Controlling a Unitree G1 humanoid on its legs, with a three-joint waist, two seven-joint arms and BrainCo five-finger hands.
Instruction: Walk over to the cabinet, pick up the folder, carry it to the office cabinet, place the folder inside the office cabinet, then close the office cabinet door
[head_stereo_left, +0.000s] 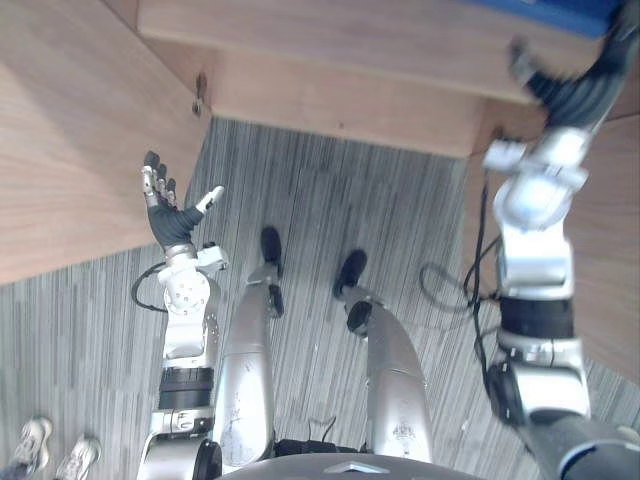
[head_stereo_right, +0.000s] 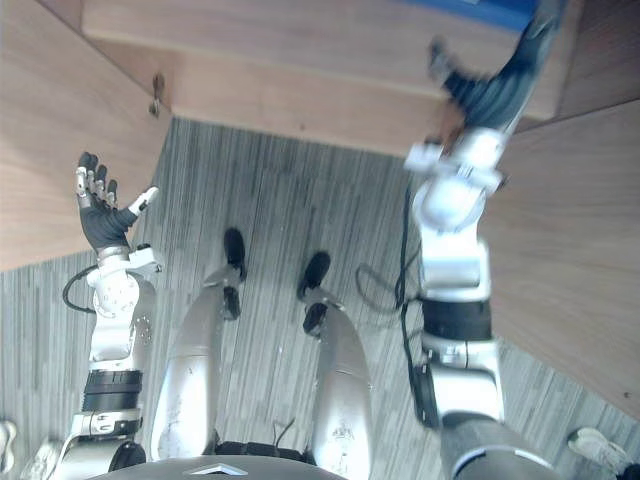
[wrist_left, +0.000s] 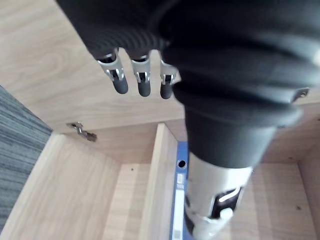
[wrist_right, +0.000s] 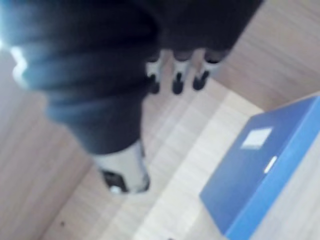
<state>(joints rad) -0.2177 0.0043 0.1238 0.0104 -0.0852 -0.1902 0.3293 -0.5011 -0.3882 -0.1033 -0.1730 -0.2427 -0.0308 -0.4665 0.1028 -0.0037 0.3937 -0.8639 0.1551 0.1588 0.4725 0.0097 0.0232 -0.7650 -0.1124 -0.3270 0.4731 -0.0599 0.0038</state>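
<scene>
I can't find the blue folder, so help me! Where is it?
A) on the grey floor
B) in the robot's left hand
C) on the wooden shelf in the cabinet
C: the blue folder rests on the pale wooden shelf.

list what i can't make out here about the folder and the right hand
Blue folder: the left eye view's top edge cuts off all but a strip; its label is blurred in the right wrist view.
Right hand: whether it touches the folder; in the eye views its fingers run to the top edge.
Cabinet doors: cut off by the side edges, so their swing is unclear.
</scene>
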